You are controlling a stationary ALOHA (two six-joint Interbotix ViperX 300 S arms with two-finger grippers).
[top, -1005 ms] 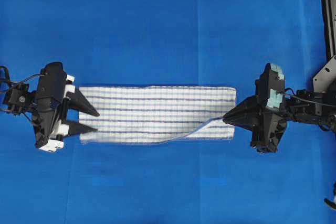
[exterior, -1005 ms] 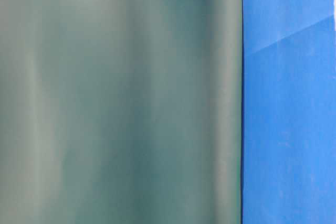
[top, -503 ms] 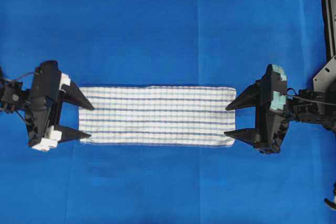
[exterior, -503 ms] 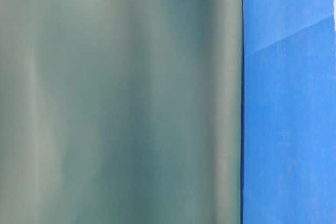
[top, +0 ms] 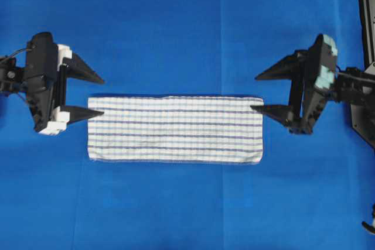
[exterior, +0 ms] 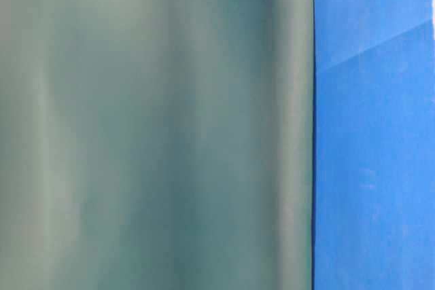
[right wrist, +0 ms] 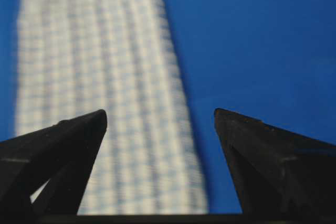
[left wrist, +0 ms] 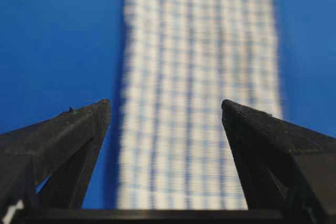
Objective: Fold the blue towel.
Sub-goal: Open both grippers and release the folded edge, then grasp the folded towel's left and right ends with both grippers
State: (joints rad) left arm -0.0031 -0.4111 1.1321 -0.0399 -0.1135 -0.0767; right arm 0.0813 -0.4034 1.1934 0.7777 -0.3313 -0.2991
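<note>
Both pincers have swung toward the towel's far long edge since a second ago, and the right one has let go of its corner. I see the left pincer (top: 96,95) and right pincer (top: 261,92) spread wide, holding nothing. Between them the blue-striped white towel (top: 174,129) lies flat on the blue-covered counter (top: 176,27).
</note>
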